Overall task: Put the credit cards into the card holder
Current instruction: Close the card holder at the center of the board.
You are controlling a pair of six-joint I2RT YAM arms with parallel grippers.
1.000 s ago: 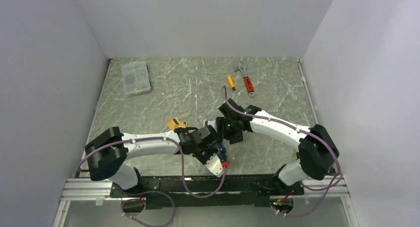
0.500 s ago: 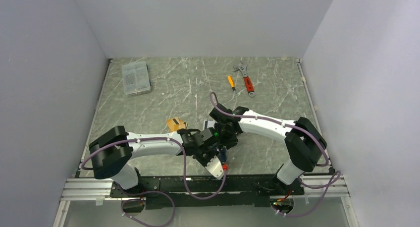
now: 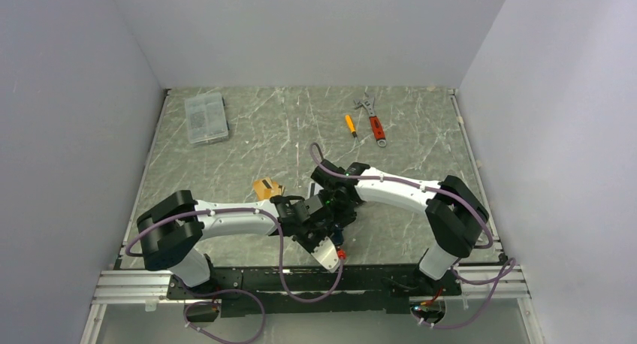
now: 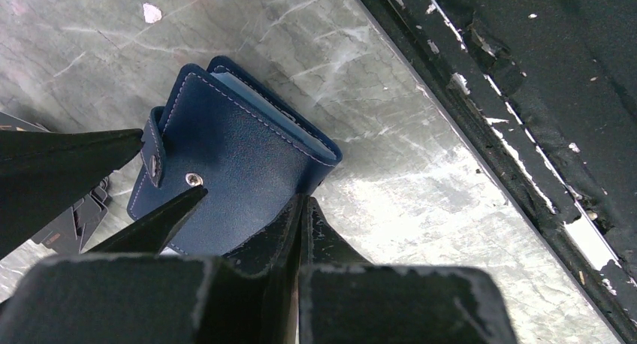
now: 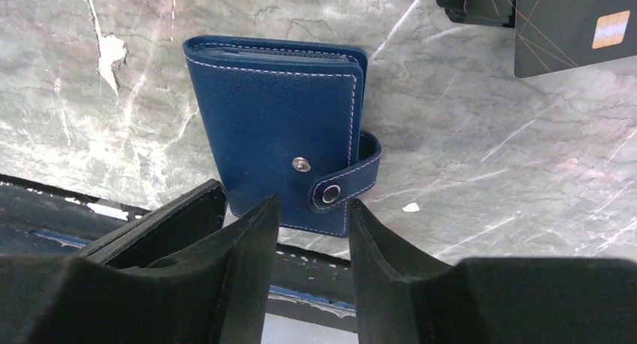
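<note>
While our clenched left gripper (image 4: 300, 206) pins the card holder (image 5: 270, 119), we must pull its snap tab (image 5: 350, 180) with our parted right gripper (image 5: 308, 206).

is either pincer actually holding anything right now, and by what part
The left pincer looks shut on a corner of the card holder; the right pincer is open, holding nothing.

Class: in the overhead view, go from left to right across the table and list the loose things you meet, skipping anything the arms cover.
box → orange cards → screwdriver → wrench
</note>
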